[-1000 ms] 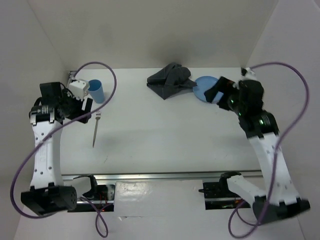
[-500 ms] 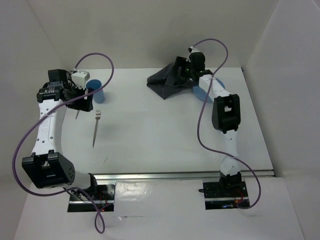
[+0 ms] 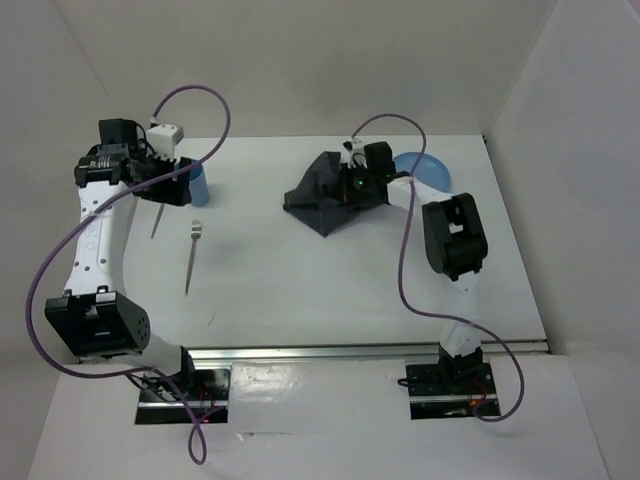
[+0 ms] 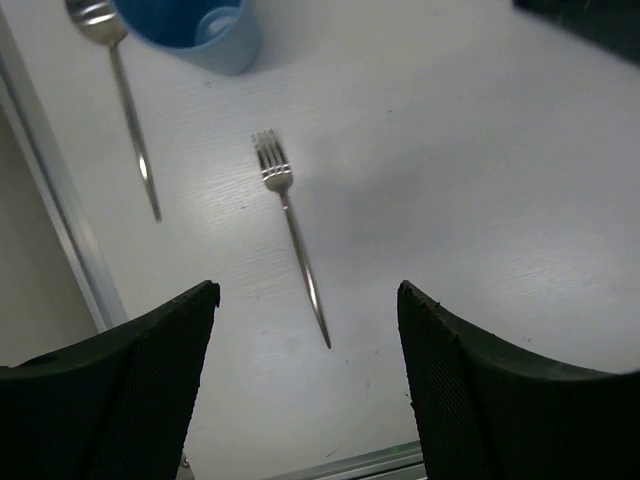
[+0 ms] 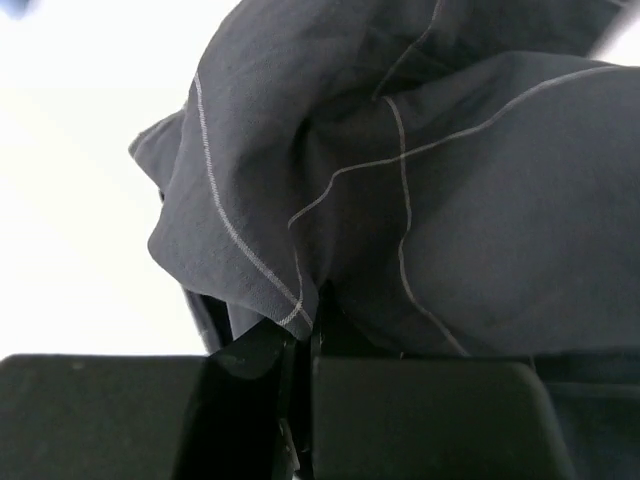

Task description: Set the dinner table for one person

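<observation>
- Top external view: the dinner table (image 3: 320, 290) fills mid-frame, with a fork (image 3: 191, 256) lying at its left.
- Left gripper (image 4: 305, 290) hangs spread wide and empty above the fork, near the blue cup (image 3: 199, 183).
- Right gripper (image 5: 305, 335) is clamped on the checked placemat (image 3: 322, 195), upper centre.

The wide flat white surface (image 3: 330, 290) lies bare across the middle and lower frame, open for passage. At upper left, 1 slim silver metal fork (image 3: 192, 260), 1 silver metal spoon (image 3: 157, 223) and 1 blue plastic cup (image 3: 199, 185) crowd together. A crumpled dark grey checked cloth (image 3: 318, 200) blocks upper centre, with a round blue plate (image 3: 430, 168) just right of it.
</observation>
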You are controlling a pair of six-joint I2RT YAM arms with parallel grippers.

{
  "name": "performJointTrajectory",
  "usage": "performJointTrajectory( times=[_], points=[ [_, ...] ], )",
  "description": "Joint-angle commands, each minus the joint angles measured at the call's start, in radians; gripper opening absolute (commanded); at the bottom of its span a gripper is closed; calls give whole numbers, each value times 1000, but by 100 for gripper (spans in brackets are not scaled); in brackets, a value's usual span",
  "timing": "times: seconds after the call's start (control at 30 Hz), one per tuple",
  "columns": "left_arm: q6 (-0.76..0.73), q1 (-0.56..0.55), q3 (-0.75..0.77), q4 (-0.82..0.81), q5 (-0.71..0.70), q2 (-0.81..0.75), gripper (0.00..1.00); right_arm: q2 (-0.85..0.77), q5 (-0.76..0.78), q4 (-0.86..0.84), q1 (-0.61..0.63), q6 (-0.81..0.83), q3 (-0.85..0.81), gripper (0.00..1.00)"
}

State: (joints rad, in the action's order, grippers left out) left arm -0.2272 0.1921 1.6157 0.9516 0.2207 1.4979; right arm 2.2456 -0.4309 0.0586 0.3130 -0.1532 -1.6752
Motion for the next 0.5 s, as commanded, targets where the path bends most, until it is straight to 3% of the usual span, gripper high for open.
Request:
performJointTrajectory(
  times=[0.0,0.03,0.07,0.1,0.13,0.23,0.33,0.37,0.47],
  points=[
    [-12,-110,58,39,74,25,79,-260,-247,1,17,138,228,0],
    [-24,-146,58,55,74,25,79,-333,-247,54,17,138,277,0],
    [-24,-184,58,68,74,54,79,-365,-238,75,26,117,367,12],
    [-37,-260,46,69,62,68,79,-394,-208,92,26,91,412,43],
    [-37,-298,36,69,49,87,79,-453,-171,102,26,40,454,58],
    [-57,-434,0,69,11,179,76,-562,16,103,26,-34,580,87],
    [-67,-494,-22,32,-7,277,76,-656,237,163,15,-125,614,98],
    [-49,-503,-10,21,-7,303,76,-681,326,191,15,-155,614,98],
    [6,-503,94,30,17,435,77,-783,391,254,3,-242,676,98]
  ],
)
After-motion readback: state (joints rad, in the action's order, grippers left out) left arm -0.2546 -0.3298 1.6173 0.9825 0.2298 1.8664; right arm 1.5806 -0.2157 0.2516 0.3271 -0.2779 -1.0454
